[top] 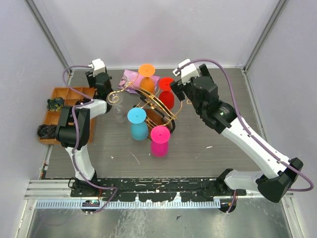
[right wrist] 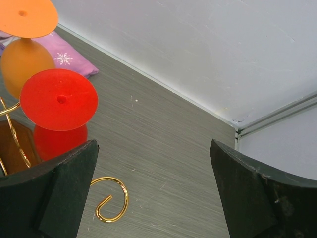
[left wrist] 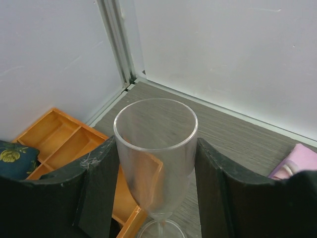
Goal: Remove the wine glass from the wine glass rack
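A clear wine glass (left wrist: 156,153) stands upright between my left gripper's (left wrist: 156,193) fingers, which touch its bowl on both sides. In the top view the glass (top: 118,108) is left of the gold wire rack (top: 157,106), clear of its rails, beside my left gripper (top: 110,95). Whether its foot rests on the table I cannot tell. The rack stands on a brown wooden base (top: 152,118). My right gripper (right wrist: 153,193) is open and empty, high over the table beside a gold scroll (right wrist: 112,200); in the top view my right gripper (top: 177,94) is just right of the rack.
Orange (top: 146,74), red (top: 166,93), cyan (top: 137,123) and pink (top: 160,140) glasses hang upside down on the rack. An orange compartment tray (top: 64,94) sits at the left, close under the held glass. A pink cloth (top: 130,77) lies behind the rack. Walls enclose three sides.
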You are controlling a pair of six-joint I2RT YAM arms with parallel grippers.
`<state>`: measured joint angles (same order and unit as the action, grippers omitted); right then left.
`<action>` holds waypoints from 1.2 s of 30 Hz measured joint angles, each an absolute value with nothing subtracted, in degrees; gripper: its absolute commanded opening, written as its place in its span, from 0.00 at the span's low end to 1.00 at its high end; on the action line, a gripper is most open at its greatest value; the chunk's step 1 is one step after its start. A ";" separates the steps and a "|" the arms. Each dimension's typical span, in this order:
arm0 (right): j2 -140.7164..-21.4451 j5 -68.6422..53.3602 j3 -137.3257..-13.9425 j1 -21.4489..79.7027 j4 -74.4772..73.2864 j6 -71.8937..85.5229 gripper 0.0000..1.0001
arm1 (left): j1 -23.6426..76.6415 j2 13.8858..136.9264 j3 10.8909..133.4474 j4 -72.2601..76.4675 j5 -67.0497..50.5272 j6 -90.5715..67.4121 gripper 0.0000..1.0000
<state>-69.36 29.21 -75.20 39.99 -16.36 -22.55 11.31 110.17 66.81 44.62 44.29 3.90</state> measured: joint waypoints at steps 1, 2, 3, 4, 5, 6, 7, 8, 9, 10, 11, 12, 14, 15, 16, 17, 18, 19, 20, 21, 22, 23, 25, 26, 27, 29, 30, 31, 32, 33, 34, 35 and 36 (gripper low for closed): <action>-69.36 29.21 -75.20 40.01 -16.34 -22.50 1.00 | 11.31 109.97 66.26 45.15 44.31 4.25 0.47; -69.36 29.21 -75.20 40.01 -16.36 -22.48 1.00 | 11.31 109.75 65.69 45.87 44.23 4.49 0.47; -69.36 29.19 -75.20 40.01 -16.34 -22.44 1.00 | 11.31 109.49 64.95 46.54 44.03 4.54 0.47; -69.36 29.19 -75.20 39.99 -16.36 -22.39 1.00 | 11.31 109.03 64.16 47.16 43.77 4.56 0.47; -69.36 29.19 -75.20 40.01 -16.34 -22.33 1.00 | 11.31 108.47 63.22 47.62 43.55 4.58 0.47; -69.36 29.19 -75.20 40.01 -16.36 -22.28 1.00 | 11.33 108.03 62.48 48.01 43.48 4.51 0.48; -69.36 29.17 -75.20 40.01 -16.36 -22.26 1.00 | 11.35 107.77 62.02 48.29 43.44 4.47 0.49; -69.36 29.06 -75.20 39.99 -16.36 -22.24 1.00 | 11.35 107.68 61.69 48.66 43.46 4.43 0.50; -69.36 29.02 -75.20 39.99 -16.36 -22.22 1.00 | 11.38 107.61 61.41 49.06 43.46 4.29 0.50; -69.36 28.93 -75.20 40.01 -16.36 -22.17 1.00 | 11.38 107.48 61.12 49.41 43.46 4.19 0.51; -69.36 28.86 -75.20 39.99 -16.36 -22.17 1.00 | 11.38 107.31 60.77 49.63 43.46 3.95 0.54; -69.36 28.82 -75.20 39.99 -16.36 -22.13 1.00 | 11.42 107.07 60.47 49.67 43.46 3.75 0.62; -69.36 28.77 -75.20 40.01 -16.36 -22.11 1.00 | 11.46 106.61 59.86 49.80 43.51 3.16 0.74; -69.36 28.75 -75.20 40.01 -16.36 -22.09 1.00 | 11.51 106.54 59.72 49.84 43.57 3.05 0.79; -69.36 28.71 -75.20 39.99 -16.38 -22.09 1.00 | 11.60 106.45 59.70 49.74 43.62 2.94 0.81; -69.36 28.60 -75.20 40.01 -16.36 -22.09 1.00 | 11.70 106.45 59.66 49.54 43.64 2.96 0.84; -69.36 28.58 -75.20 39.99 -16.38 -22.09 1.00 | 11.84 106.45 59.66 49.25 43.57 3.01 0.86; -69.36 28.56 -75.20 39.99 -16.38 -22.09 1.00 | 12.08 106.45 59.66 48.99 43.57 3.14 0.87; -69.36 28.53 -75.20 39.99 -16.38 -22.09 1.00 | 12.23 106.45 59.66 48.95 43.55 3.36 0.88; -69.36 28.51 -75.20 39.99 -16.38 -22.09 1.00 | 12.49 106.45 59.68 48.90 43.57 3.46 0.91; -69.36 28.47 -75.20 40.01 -16.38 -22.09 1.00 | 12.71 106.45 59.68 48.73 43.53 3.64 0.91; -69.38 28.42 -75.20 40.01 -16.38 -22.09 1.00 | 12.91 106.45 59.68 48.47 43.51 3.84 0.93; -69.38 28.38 -75.20 40.01 -16.38 -22.09 1.00 | 13.21 106.45 59.68 47.99 43.46 3.95 0.98; -69.41 28.36 -75.20 40.01 -16.40 -22.09 1.00 | 13.43 106.45 59.68 47.68 43.46 3.99 1.00; -69.41 28.36 -75.20 39.99 -16.40 -22.09 1.00 | 13.54 106.45 59.68 47.55 43.53 4.03 0.99; -69.43 28.34 -75.20 40.01 -16.43 -22.09 1.00 | 13.67 106.45 59.68 47.20 43.75 4.01 0.99; -69.47 28.34 -75.20 40.01 -16.45 -22.09 1.00 | 13.74 106.45 59.68 47.16 43.86 4.03 0.99; -69.49 28.34 -75.20 40.01 -16.45 -22.09 1.00 | 13.78 106.45 59.68 47.13 43.88 4.08 0.99; -69.49 28.34 -75.20 40.01 -16.51 -22.09 1.00 | 13.80 106.45 59.68 47.11 43.92 4.29 0.99; -69.49 28.34 -75.20 39.99 -16.62 -22.09 1.00 | 13.80 106.45 59.68 47.05 44.10 4.56 0.99; -69.49 28.34 -75.20 40.01 -16.71 -22.09 1.00 | 13.80 106.45 59.68 47.03 44.29 4.80 0.99; -69.49 28.34 -75.20 40.01 -16.78 -22.06 1.00 | 13.82 106.45 59.68 46.98 44.60 5.19 0.99; -69.49 28.34 -75.20 40.01 -16.80 -22.06 1.00 | 13.82 106.48 59.68 46.98 44.82 5.56 0.99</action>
